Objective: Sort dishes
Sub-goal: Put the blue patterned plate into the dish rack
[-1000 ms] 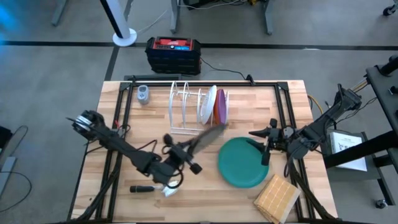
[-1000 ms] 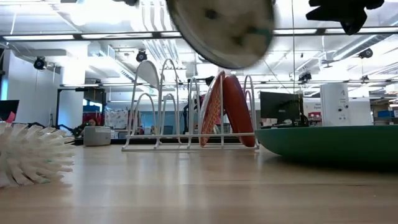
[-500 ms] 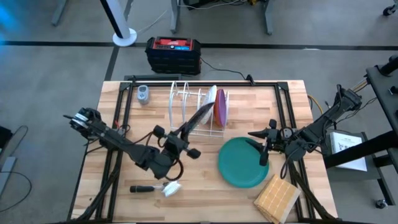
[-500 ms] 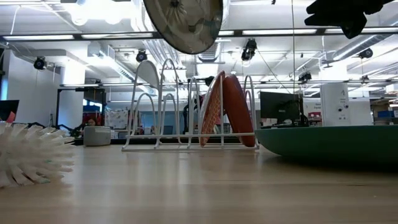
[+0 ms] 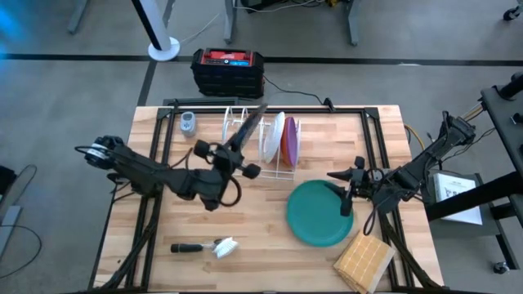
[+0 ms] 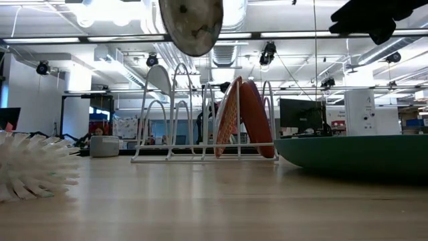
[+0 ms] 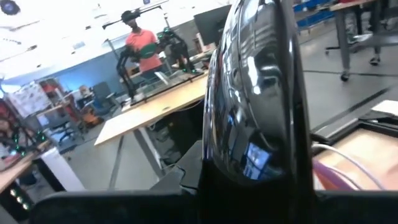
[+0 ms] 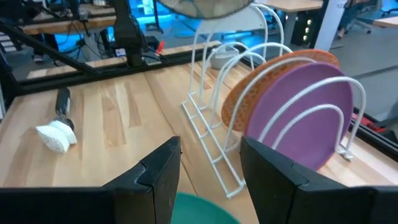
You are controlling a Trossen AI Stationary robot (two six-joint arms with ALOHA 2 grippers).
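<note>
Seen from directly overhead, the white wire rack [image 5: 260,147] stands toward the table's far edge. A table-level camera faces the rack [image 6: 204,117] and the room behind; both wrist cameras sit close, the right facing it.

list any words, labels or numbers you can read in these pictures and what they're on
None can be read.
Red and black case on the floor behind the table: pale marks on its lid, too small to read.
White sheet by the right arm's base: dark print, too small to read.
Plates in the white rack, the teal plate and the wooden block: no writing shows.
</note>
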